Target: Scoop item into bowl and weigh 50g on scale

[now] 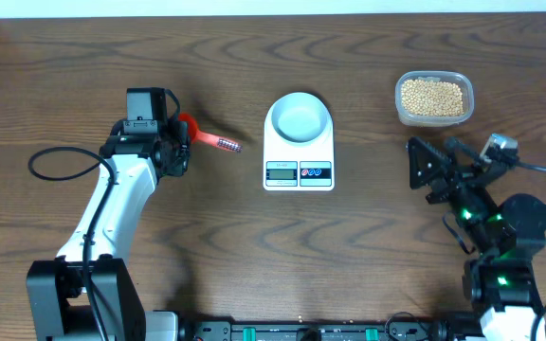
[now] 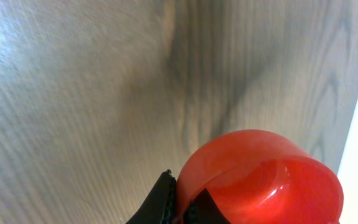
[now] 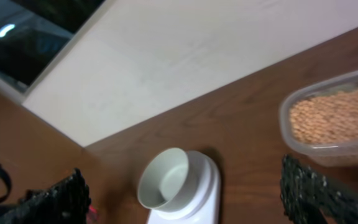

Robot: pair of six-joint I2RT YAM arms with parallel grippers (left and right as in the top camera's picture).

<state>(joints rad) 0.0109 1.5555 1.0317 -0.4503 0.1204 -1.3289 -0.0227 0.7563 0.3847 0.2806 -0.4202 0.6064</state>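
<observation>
The pale bowl [image 1: 299, 117] stands empty on the white scale [image 1: 299, 172] at the table's middle; both also show in the right wrist view, bowl [image 3: 165, 178] on scale [image 3: 201, 198]. The tan beans [image 1: 432, 96] fill a clear plastic container [image 1: 400, 102] at the back right, with the beans [image 3: 334, 117] also close to the right wrist camera. My left gripper [image 1: 178, 135] is shut on a red scoop [image 1: 218, 141], left of the scale. Its red cup [image 2: 266, 180] fills the lower right of the left wrist view, just past the gripper [image 2: 178, 190]. My right gripper [image 1: 424, 171] hangs open and empty, below the container.
A pale wall or board [image 3: 185, 56] runs along the table's far edge. Bare wood [image 1: 254, 246] lies in front of the scale and between the arms. A black cable [image 1: 55, 156] loops left of the left arm.
</observation>
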